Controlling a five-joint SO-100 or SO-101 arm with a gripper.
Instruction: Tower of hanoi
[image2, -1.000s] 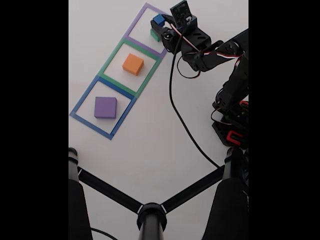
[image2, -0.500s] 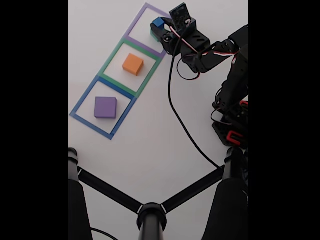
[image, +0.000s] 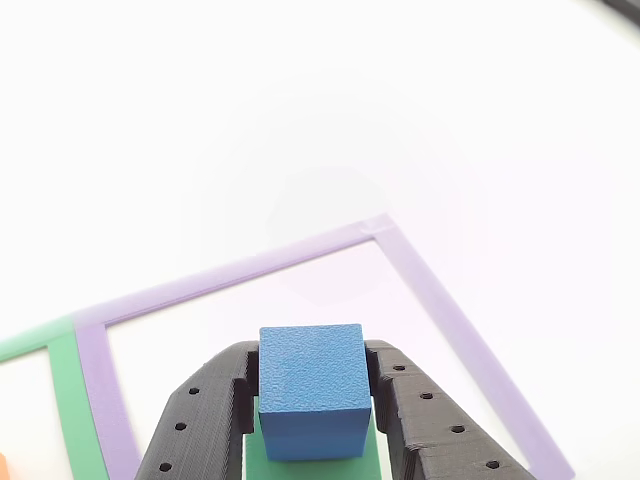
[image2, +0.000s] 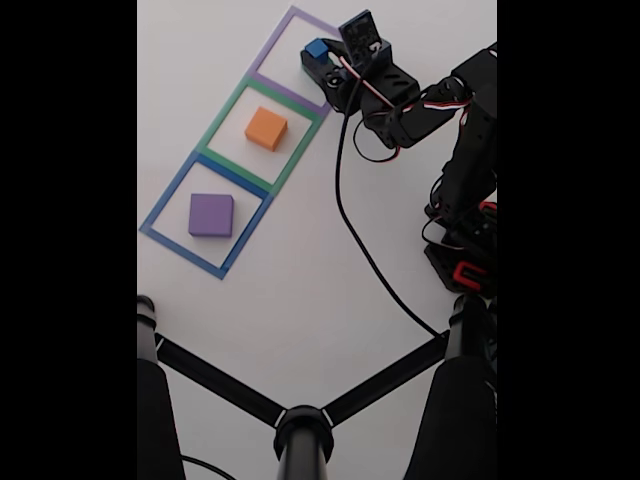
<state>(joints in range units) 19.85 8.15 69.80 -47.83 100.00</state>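
Compared with a second ago, we are seeing the arm reaching farther into the purple tape outline (image2: 297, 50), and the green block that was showing beside the gripper in the fixed view is now mostly hiding behind it. We are holding the blue cube (image: 311, 388) with the gripper (image: 312, 400), its two black fingers (image: 205, 420) pressing against the cube's left and right sides in the other view. The cube is sitting on the green block (image: 312, 462), which is lying inside the purple outline.

The orange block (image2: 266, 128) is resting alone in the green tape outline (image2: 225, 118), and the purple block (image2: 211, 214) is resting alone in the blue tape outline (image2: 170, 205), each well apart from the gripper.

We are judging the risk to be in the release. If the fingers are also catching the green block's edges, it could be shoved out of its square. If the cube is off-centre, it could be tilting and slipping off as we let go.
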